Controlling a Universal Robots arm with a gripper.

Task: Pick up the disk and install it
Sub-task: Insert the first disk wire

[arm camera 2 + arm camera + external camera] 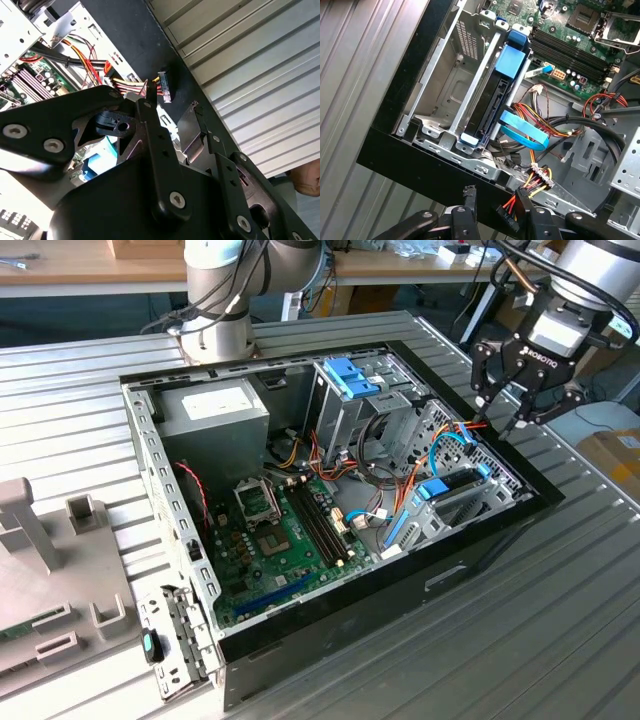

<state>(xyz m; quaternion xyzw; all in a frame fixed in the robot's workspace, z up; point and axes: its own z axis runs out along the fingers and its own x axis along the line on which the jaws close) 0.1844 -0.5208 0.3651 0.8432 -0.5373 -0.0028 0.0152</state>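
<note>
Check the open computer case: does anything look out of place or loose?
Yes. A power connector with red, orange and yellow wires lies apparently unplugged at the case's black edge. A light-blue flat cable also loops free beside the disk standing in its bay.

The bench (560,620) is a broad grey metal top, ribbed with long parallel slats from end to end. Strong light falls on it toward the exterior view's left and leaves a pale glare on the ridges. Behind it stands a light wooden table (90,275) with dark space underneath. A grey moulded plastic stand (30,530) rests on the bench at the exterior view's left. A brown cardboard box (612,455) sits at the far right.
</note>
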